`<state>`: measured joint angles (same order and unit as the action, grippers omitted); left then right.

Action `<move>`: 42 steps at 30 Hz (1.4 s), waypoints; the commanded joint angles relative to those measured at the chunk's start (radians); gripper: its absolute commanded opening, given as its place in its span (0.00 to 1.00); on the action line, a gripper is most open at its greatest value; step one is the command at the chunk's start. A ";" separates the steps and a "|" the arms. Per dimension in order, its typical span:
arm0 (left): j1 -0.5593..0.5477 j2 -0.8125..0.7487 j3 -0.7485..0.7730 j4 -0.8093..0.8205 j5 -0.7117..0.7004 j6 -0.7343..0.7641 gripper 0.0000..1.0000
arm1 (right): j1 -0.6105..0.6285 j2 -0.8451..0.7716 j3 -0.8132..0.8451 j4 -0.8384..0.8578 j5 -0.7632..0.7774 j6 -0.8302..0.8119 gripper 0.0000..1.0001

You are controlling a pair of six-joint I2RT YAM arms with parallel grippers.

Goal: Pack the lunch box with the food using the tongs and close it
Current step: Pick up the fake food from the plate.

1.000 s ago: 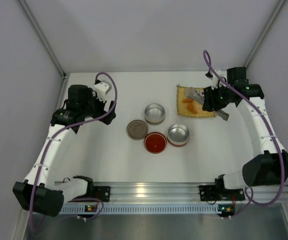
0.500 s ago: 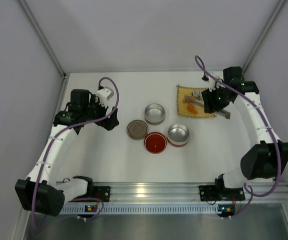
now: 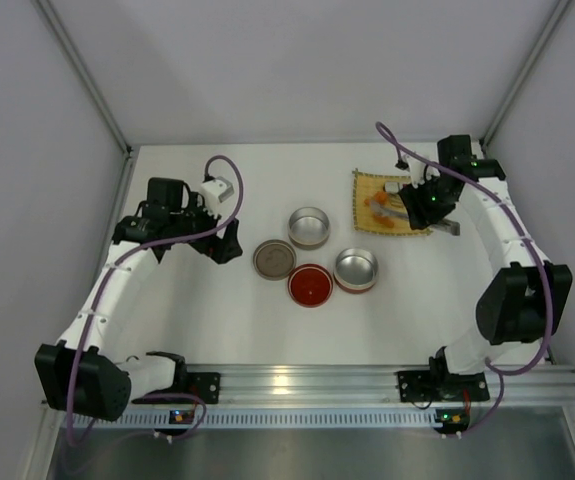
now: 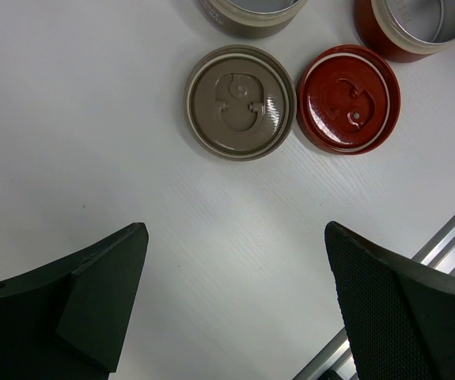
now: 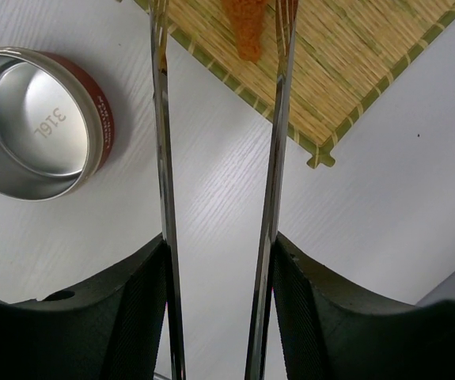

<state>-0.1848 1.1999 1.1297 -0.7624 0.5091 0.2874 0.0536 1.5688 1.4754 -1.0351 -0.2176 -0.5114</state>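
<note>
Item: long slim silver metal tongs (image 5: 162,158), two thin arms with flattened tips.
Location: held in the right gripper (image 5: 219,245); both arms run out between its black fingers, and the tips reach over the yellow woven mat (image 5: 354,63) at the far right of the table.
Right jaws: partly closed, pressing on the outer sides of the tong arms, which stand apart with the tips open.
Left jaws: left gripper (image 4: 233,237) spread wide and empty, above bare table to the left of the brown round lid (image 4: 240,103) and the red round lid (image 4: 348,99).
Food at the tips: one small orange-brown fried piece (image 5: 247,28) lies on the mat between the two tips; I cannot tell if either tip touches it.
Other food: more orange food shows on the mat, left of the gripper in the overhead view; no sushi rolls can be made out.
Lunch box: red-walled round steel tin (image 5: 41,123), open and empty, near the mat's edge; a second open steel tin (image 3: 309,227) sits further left.
Handling, tongs: judged light, stiff along their length and springy across it. The polished metal is likely slick, so the hold belongs well back from the tips.
Handling, food: judged light, with a possibly crumbly crust. Best taken across its narrow middle with a gentle squeeze.
Risk: too hard a pinch may crush the piece or shoot it out sideways; too light a pinch may drop it short of the tin.
</note>
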 commanded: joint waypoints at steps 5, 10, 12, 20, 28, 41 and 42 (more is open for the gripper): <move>0.004 0.012 0.035 0.000 0.049 0.015 0.98 | -0.014 0.036 0.002 0.066 0.050 -0.070 0.49; 0.004 0.010 0.028 -0.005 0.049 0.021 0.98 | -0.020 0.063 -0.009 0.098 0.060 -0.079 0.49; 0.004 0.010 0.027 -0.003 0.051 0.024 0.98 | -0.021 0.074 -0.009 0.104 0.061 -0.082 0.49; 0.004 0.030 0.031 0.002 0.052 0.029 0.98 | -0.021 0.109 -0.007 0.107 0.035 -0.091 0.49; 0.004 0.041 0.024 0.009 0.051 0.027 0.98 | -0.021 0.131 -0.012 0.122 0.026 -0.095 0.46; 0.004 0.067 0.013 0.046 0.060 -0.013 0.98 | -0.020 0.145 -0.035 0.129 0.007 -0.116 0.36; 0.004 0.069 0.015 0.044 0.060 -0.014 0.98 | -0.020 0.142 -0.036 0.129 0.007 -0.116 0.34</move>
<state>-0.1848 1.2625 1.1301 -0.7589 0.5354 0.2855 0.0433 1.7130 1.4391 -0.9546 -0.1879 -0.6067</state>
